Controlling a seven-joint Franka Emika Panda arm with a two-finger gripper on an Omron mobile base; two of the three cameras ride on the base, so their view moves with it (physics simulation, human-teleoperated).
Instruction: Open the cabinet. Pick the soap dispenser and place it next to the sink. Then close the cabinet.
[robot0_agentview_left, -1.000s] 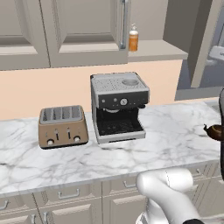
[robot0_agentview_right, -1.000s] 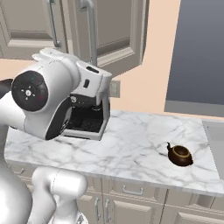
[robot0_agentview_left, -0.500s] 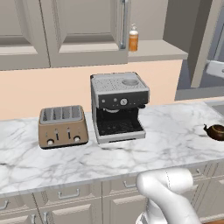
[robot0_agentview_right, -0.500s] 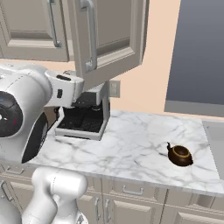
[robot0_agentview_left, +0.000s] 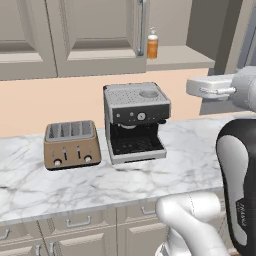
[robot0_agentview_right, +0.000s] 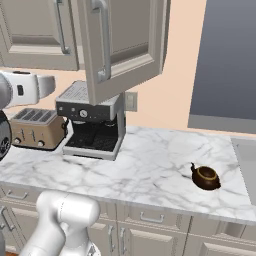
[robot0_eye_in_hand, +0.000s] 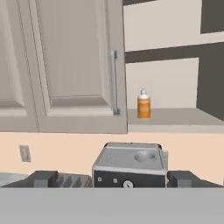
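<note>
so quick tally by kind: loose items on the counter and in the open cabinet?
Appliances: 2 (brown four-slot toaster, silver and black espresso machine)
Bottles: 1 (small orange soap dispenser on the bottom shelf of the open greige wall cabinet)
Teapots: 1 (small dark brown round teapot on the white marble counter)
Total: 4

Cabinet (robot0_agentview_left: 95, 35) doors look matt painted wood with brushed-metal bar handles; the counter (robot0_agentview_left: 150, 180) is glossy veined white marble; the coffee machine (robot0_agentview_left: 136, 120) satin metal and black plastic; the toaster (robot0_agentview_left: 71, 144) smooth bronze metal; the dispenser (robot0_agentview_left: 152, 45) glossy orange plastic
</note>
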